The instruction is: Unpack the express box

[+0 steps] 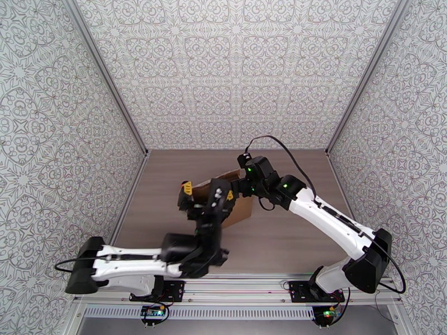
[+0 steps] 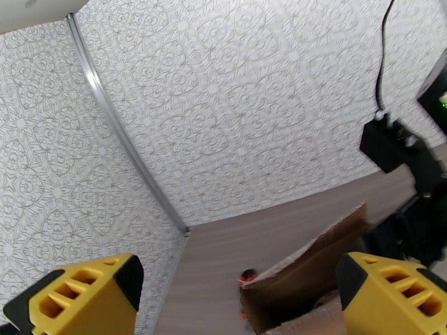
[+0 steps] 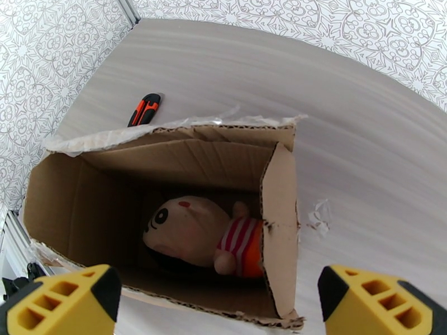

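The express box (image 3: 167, 157), a brown cardboard carton, stands open on the wooden table with torn tape along its flap edges. A plush doll (image 3: 193, 233) in a striped red top lies at its bottom. My right gripper (image 3: 220, 308) hangs open above the box's near rim, with nothing between its yellow fingers (image 3: 61, 300). My left gripper (image 2: 237, 300) is also open and empty, at the box's left side by a raised flap (image 2: 313, 266). From above, the box (image 1: 241, 210) sits mid-table, partly covered by the left gripper (image 1: 202, 194) and the right wrist.
A red-and-black utility knife (image 3: 144, 109) lies on the table just beyond the box, toward the back left wall. Patterned walls enclose the table on three sides. The right arm (image 2: 402, 157) and its cable sit close to the left gripper's right side.
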